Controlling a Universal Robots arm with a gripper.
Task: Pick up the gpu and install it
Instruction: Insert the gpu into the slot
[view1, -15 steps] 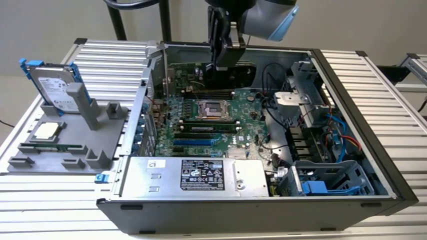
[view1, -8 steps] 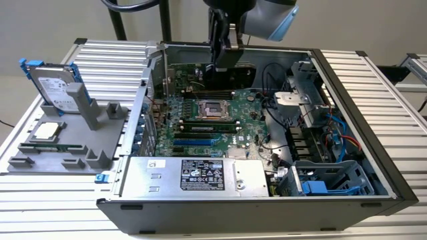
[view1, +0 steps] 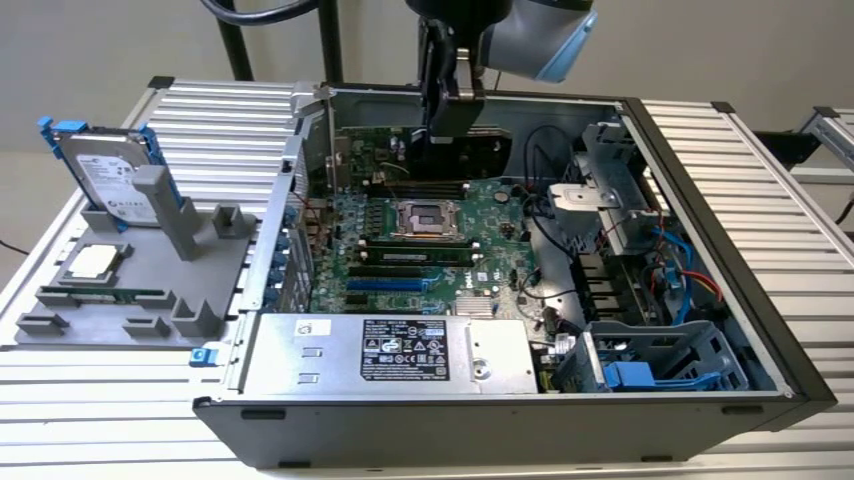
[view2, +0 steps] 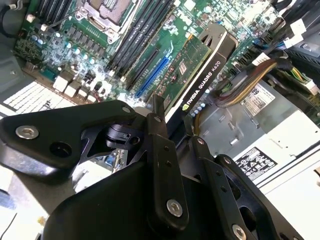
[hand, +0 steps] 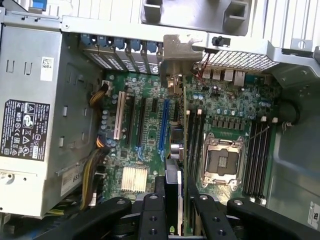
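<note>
the hand (view1: 447, 100) is clamped on the gpu (view1: 470, 150), holding it on edge above the open computer case (view1: 467, 430), over the middle of the green motherboard (view1: 501, 255). in the first wrist view its fingers (hand: 150, 220) press both faces of the card, just beside the memory slots (hand: 194, 140). the card does not touch the board.

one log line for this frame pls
gripper: shut on gpu | gpu: on edge over motherboard, above open case | seated: not yet
</note>
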